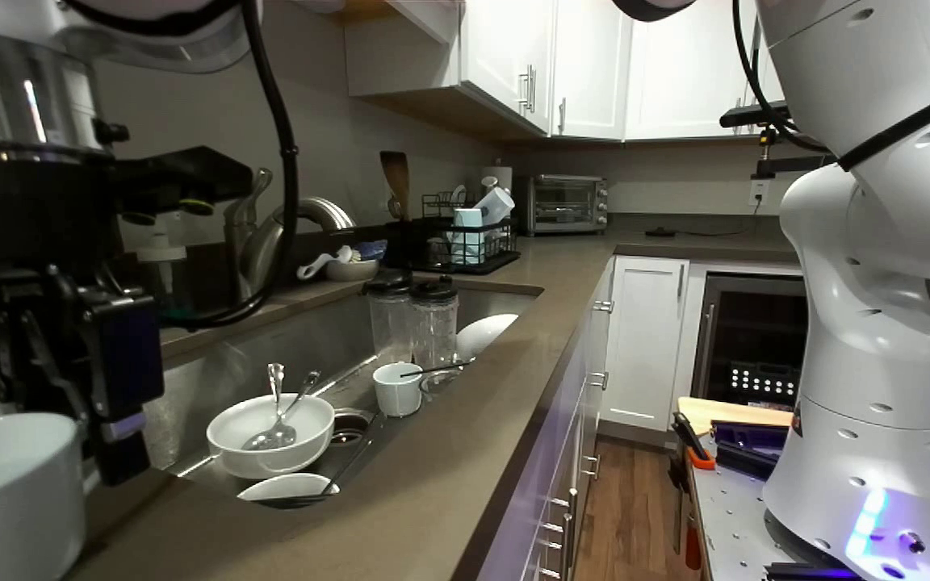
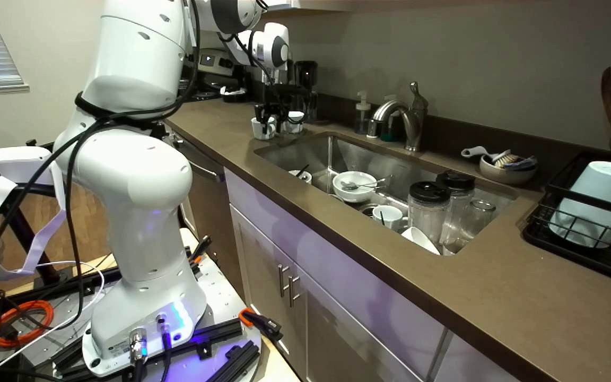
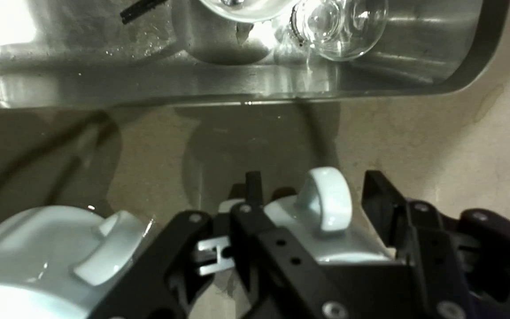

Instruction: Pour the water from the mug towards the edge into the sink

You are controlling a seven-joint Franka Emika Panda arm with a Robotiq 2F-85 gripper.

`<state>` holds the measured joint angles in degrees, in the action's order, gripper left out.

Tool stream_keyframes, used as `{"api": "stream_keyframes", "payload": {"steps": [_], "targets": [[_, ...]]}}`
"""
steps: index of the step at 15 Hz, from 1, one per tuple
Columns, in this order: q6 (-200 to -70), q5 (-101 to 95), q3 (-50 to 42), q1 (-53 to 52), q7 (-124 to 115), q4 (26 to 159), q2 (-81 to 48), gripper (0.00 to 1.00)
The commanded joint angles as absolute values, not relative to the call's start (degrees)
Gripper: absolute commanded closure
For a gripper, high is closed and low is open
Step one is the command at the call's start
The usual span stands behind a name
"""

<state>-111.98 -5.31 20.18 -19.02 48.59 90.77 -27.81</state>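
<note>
The mug (image 2: 261, 130) nearer the edge (image 2: 337, 241) is white and stands upright on the counter, beside the sink (image 2: 369, 167). In the wrist view its loop handle (image 3: 337, 199) points toward the steel basin. My gripper (image 3: 312, 177) stands open around that handle, with a gap on either side of it. One of the dark fingers (image 3: 253, 190) passes over part of the white body. In an exterior view the same mug (image 1: 17, 508) shows large at the lower left; whether the pale surface inside is water I cannot tell.
A second white mug (image 3: 38, 248) stands close by on the wall side. In the sink are a bowl (image 2: 356, 196) with spoons, a small cup (image 2: 389, 216) and jars with black lids (image 2: 428, 192). A curved faucet (image 2: 411, 124) rises behind the basin; soap bottles (image 2: 362, 114) stand along the wall.
</note>
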Motion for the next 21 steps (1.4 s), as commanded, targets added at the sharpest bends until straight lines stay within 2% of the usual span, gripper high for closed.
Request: {"api": "stream_keyframes", "payload": {"steps": [1,3,4,5,6,7,8,16,20,21], "targets": [[-112.86,-5.19,20.17,-18.99,48.93,90.84,-27.24,0.70],[-112.51,-5.19,20.11,-18.99,48.82,90.65,-27.23,0.80],[-112.02,-5.29,20.01,-19.20,48.56,90.31,-27.96,0.64],[-112.02,-5.30,20.00,-19.19,48.56,90.31,-27.95,0.70],[-112.02,-5.30,19.98,-19.19,48.56,90.31,-27.95,0.53],[-112.02,-5.28,19.97,-19.17,48.51,90.33,-27.91,0.54],[-111.85,-5.28,19.95,-19.18,48.45,90.29,-27.88,0.50],[-110.93,-5.51,19.78,-19.32,48.13,90.10,-27.68,0.02],[-111.42,-5.60,19.81,-19.36,48.25,90.19,-27.75,0.00],[-111.56,-5.57,19.83,-19.35,48.29,90.20,-27.79,0.25]]}}
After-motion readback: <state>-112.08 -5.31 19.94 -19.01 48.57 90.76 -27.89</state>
